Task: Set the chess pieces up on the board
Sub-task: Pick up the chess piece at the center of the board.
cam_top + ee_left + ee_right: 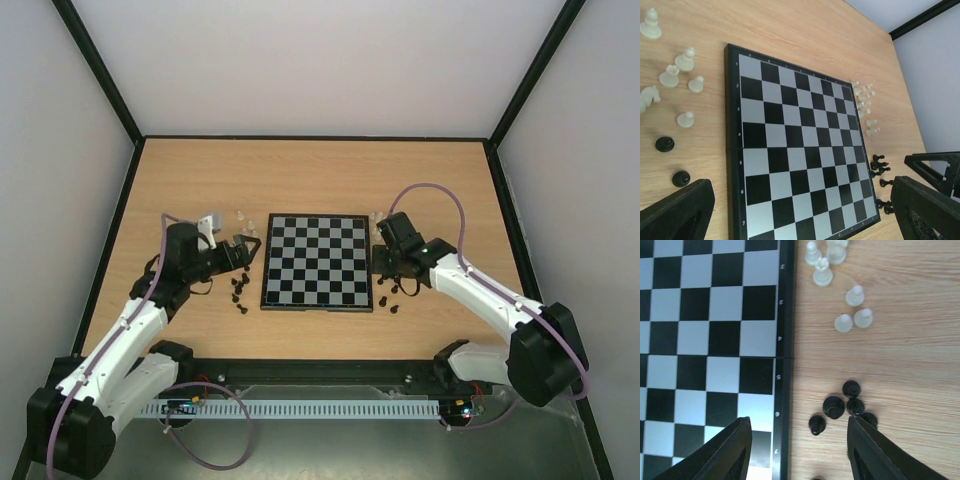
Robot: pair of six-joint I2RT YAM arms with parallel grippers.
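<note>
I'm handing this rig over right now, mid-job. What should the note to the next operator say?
Left tool: open, empty, at the board's left edge.
Right tool: jaws apart, empty, aimed at the right black pieces.
Board: no piece on it.
Also on the table, off the board: right whitish pieces, left whitish pieces, left black pieces.
Done: nothing placed.
Left: every piece still to be set.

The left arm (125, 335) and right arm (485, 295) are reaching toward mid-frame, the left gripper (243, 255) gaping wide, the right gripper (385, 262) holding its fingers partly apart.
</note>
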